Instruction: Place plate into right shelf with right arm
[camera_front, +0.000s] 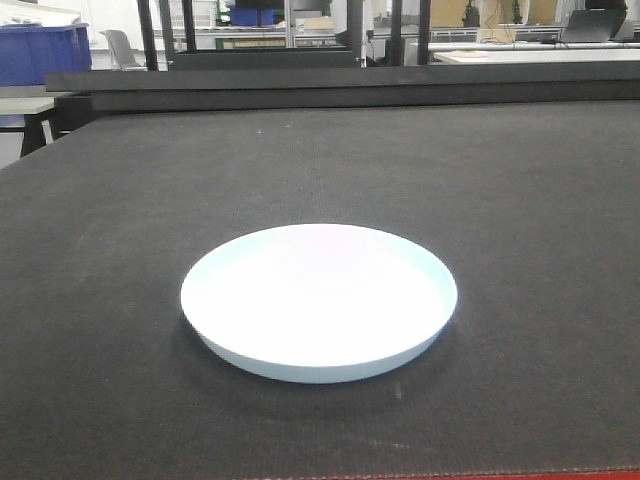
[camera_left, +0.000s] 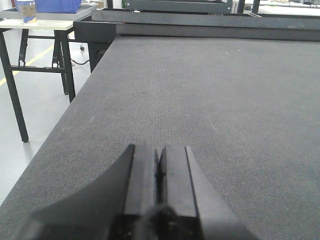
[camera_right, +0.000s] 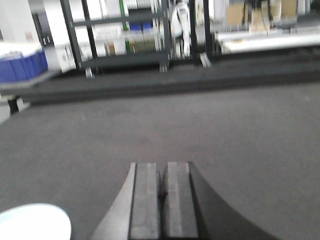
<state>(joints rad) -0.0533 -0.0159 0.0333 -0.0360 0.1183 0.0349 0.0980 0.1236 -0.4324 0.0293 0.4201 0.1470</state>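
**Ana:** Exterior front-facing view first. What is in it?

**Ben:** A plain white plate (camera_front: 318, 300) lies flat and upright in the middle of a dark grey textured table (camera_front: 520, 200). Nothing touches it. Blue bins (camera_front: 40, 50) stand far behind, at the upper left.

**Ana:** And the left wrist view?

**Ben:** The left gripper (camera_left: 158, 150) points along the tabletop near its left edge. Its two black fingers are pressed together with nothing between them. A side table (camera_left: 45, 24) stands beyond the edge, on the left.

**Ana:** The right wrist view?

**Ben:** It is blurred. The right gripper (camera_right: 161, 165) is also clamped together and empty, and it hangs over the table. A slice of the plate's rim shows at the lower left corner, apart from the fingers. A dark rack (camera_right: 120, 55) stands in the background.
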